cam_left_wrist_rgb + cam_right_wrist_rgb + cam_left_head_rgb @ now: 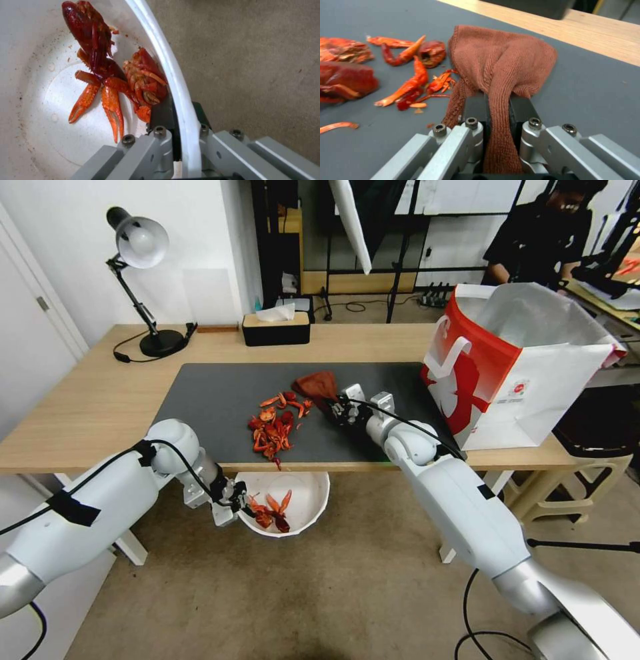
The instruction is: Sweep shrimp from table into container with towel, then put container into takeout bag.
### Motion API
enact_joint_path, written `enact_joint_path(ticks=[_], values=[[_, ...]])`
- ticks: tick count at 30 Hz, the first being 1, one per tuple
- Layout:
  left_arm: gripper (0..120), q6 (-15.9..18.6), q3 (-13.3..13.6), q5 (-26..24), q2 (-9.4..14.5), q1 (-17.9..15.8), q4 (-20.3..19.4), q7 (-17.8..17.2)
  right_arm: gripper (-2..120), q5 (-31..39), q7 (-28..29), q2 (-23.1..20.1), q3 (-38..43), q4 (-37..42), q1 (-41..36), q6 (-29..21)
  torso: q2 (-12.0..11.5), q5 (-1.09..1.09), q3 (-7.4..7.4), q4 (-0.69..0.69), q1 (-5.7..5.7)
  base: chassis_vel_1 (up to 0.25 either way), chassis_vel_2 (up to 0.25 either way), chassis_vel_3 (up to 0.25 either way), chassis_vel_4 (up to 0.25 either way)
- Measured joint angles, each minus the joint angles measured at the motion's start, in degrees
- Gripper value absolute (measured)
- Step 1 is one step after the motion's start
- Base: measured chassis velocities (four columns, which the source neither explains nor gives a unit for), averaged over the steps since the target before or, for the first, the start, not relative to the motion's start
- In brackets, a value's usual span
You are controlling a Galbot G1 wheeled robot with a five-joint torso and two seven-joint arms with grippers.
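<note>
A pile of red-orange shrimp (272, 427) (410, 82) lies on the dark mat of the table (93, 407), reaching toward its front edge. My right gripper (338, 407) (498, 100) is shut on the brown towel (319, 385) (500, 60), whose bunched end rests on the mat just beside the pile. Below the table's front edge my left gripper (243, 507) (178, 117) is shut on the rim of the white container (308, 508) (166, 60), holding it in the air. A few shrimp (270, 510) (110, 77) lie inside it. The red and white takeout bag (513, 367) stands open at the table's right end.
A black tissue box (275, 328) and a desk lamp (140, 280) stand along the far side of the table. A stool (580, 473) sits beside the table's right end. The floor (300, 593) lies below the container.
</note>
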Motion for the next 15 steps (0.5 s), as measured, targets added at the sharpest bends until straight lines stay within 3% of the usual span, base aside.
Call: enact_joint_path(ticks=[15], values=[[0,-0.1,-1.5,0.1,0.5,1.5,-0.4,0.0,7,-0.2,-14.0,-2.9,-3.0,-3.3,2.9,5.5,0.0,0.0,-0.01,0.0,0.0,0.0,0.0,0.0,0.0]])
